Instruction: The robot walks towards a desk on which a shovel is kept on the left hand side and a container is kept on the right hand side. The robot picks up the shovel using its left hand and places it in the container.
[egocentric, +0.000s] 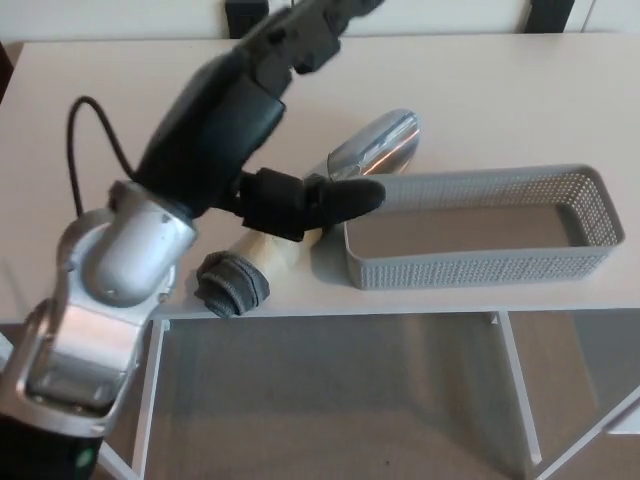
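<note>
Black fingers (345, 195) of the left hand (255, 125) are spread apart and clamped on nothing: a thick one, likely the thumb, lies low across the shovel (375, 142) where handle meets scoop, while the others point up and away, well above it. That spread looks like the setup for closing around the taped handle (270, 250), the bulkiest and easiest part to hold. The shovel lies flat on the bench (480, 90), its metal scoop touching or just beside the far left corner of the grey container (480, 262), its handle running back from that corner to the bench edge. The container holds nothing, so the shovel is not yet lifted. No right hand shows.
</note>
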